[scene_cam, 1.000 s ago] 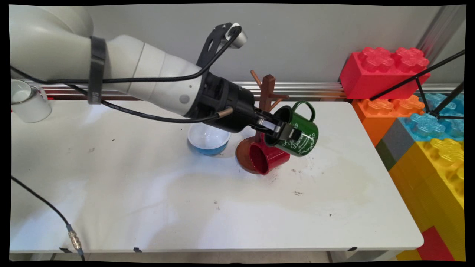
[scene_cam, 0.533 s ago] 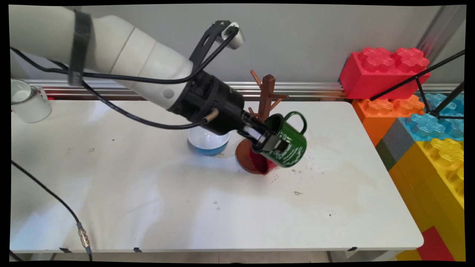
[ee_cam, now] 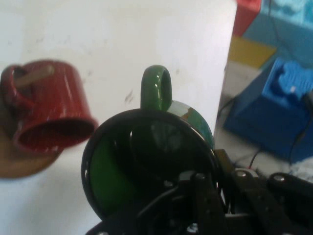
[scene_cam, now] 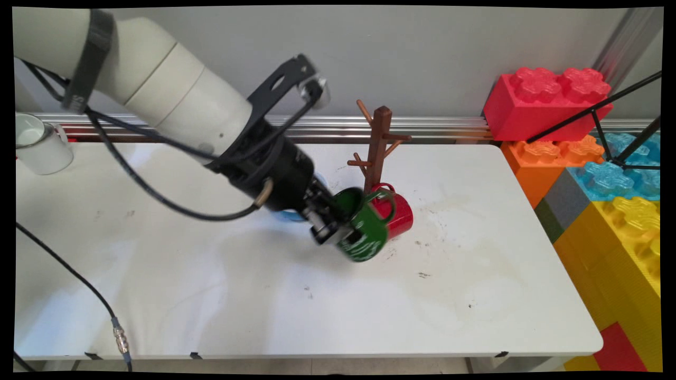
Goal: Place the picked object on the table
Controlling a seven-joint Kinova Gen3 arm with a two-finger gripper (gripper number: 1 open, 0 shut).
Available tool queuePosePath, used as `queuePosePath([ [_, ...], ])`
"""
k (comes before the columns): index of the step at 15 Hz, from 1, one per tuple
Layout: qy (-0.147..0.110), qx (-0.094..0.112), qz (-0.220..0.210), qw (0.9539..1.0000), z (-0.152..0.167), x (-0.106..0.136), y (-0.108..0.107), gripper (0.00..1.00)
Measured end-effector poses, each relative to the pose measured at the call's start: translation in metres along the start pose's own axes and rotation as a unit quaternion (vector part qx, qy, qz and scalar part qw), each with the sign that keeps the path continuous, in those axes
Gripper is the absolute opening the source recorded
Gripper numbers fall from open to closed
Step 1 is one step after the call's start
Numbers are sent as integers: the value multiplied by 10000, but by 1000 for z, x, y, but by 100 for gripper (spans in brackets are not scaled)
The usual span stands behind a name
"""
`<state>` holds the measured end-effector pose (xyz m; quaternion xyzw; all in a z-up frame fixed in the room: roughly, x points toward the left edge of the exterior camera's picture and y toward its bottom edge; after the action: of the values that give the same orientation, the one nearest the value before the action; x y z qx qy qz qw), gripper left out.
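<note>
the gripper [scene_cam: 330, 228] is clamped on the rim of the green mug [scene_cam: 364, 232], held tilted above the table [scene_cam: 211, 295], mouth up-left, handle toward the red mug [scene_cam: 396, 214] hanging on the mug tree [scene_cam: 379, 140].

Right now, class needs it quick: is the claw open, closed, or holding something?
Claw: closed on the rim of the green mug, holding it tilted near the red mug.
</note>
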<state>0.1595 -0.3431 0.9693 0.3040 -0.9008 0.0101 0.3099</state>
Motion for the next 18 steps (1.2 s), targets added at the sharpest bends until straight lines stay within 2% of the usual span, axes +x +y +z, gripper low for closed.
queuePosePath([
  [3, -436, 189, 341, 9983, 6, -9, 1, 0],
  [6, -782, 378, 685, 9939, 17, -15, 1, 0],
  [9, -1123, 603, 991, 9869, 33, -22, 1, 0],
  [11, -1472, 835, 1212, 9781, 51, -28, -1, 0],
  [14, -1743, 963, 1332, 9709, 67, -37, -3, 0],
  [18, -1969, 1076, 1460, 9635, 85, -46, -8, 0],
])
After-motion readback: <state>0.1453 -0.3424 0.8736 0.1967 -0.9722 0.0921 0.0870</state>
